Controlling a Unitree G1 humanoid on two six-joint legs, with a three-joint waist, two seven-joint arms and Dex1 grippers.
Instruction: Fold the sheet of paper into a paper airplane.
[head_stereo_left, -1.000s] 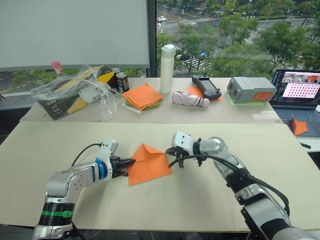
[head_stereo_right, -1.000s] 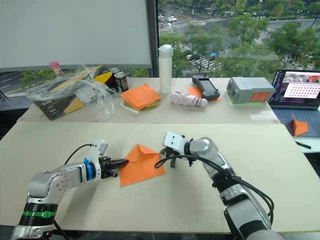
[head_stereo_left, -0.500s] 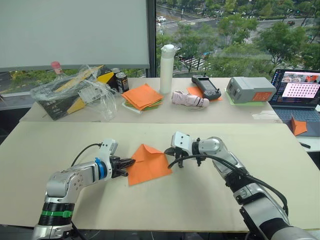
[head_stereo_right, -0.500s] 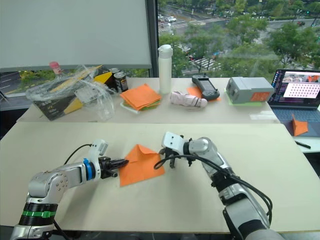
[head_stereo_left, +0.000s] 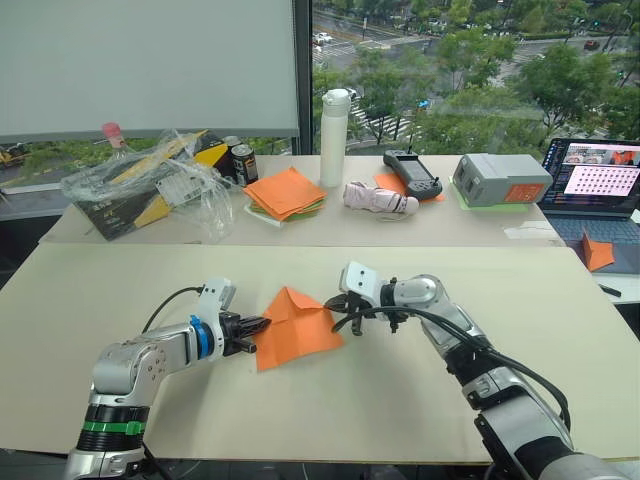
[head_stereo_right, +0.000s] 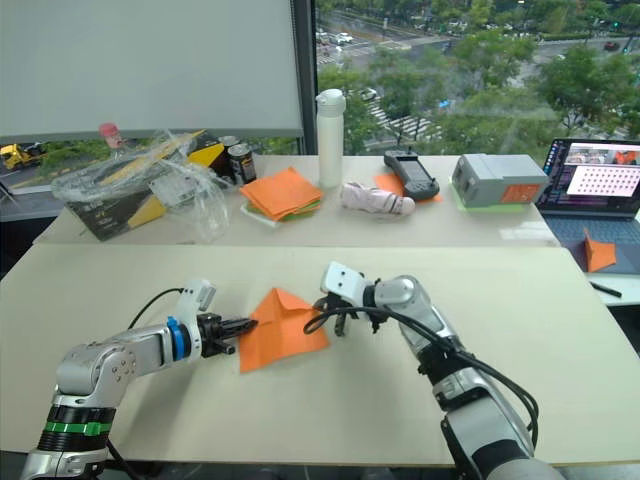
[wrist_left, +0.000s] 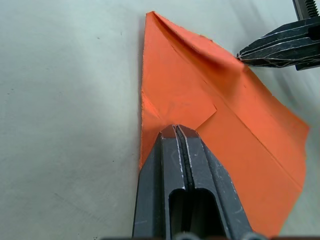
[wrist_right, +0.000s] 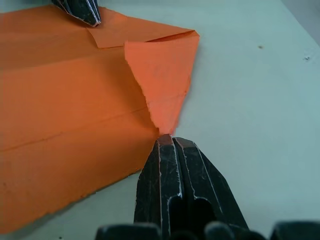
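The sheet of paper (head_stereo_left: 297, 327) lies partly folded on the near cream table (head_stereo_left: 420, 400), with a peak pointing toward the far side. My left gripper (head_stereo_left: 262, 324) is shut, its tips resting on the paper's left edge (wrist_left: 175, 131) beside a small turned-over corner. My right gripper (head_stereo_left: 331, 300) is shut on the tip of a raised triangular flap (wrist_right: 162, 80) at the paper's right side. In the right wrist view the flap stands up off the sheet and the left gripper's fingertips (wrist_right: 82, 10) touch the far edge.
The far table holds a stack of orange and green sheets (head_stereo_left: 285, 192), a white bottle (head_stereo_left: 335, 138), a black controller (head_stereo_left: 413, 172), a grey box (head_stereo_left: 500, 180), a laptop (head_stereo_left: 595, 190) and a plastic-wrapped box (head_stereo_left: 150, 185). A small orange folded piece (head_stereo_left: 597, 252) sits at the right.
My right gripper has shifted a little to the left, drawing the paper's right flap inward and up. The left gripper has stayed in place on the left edge.
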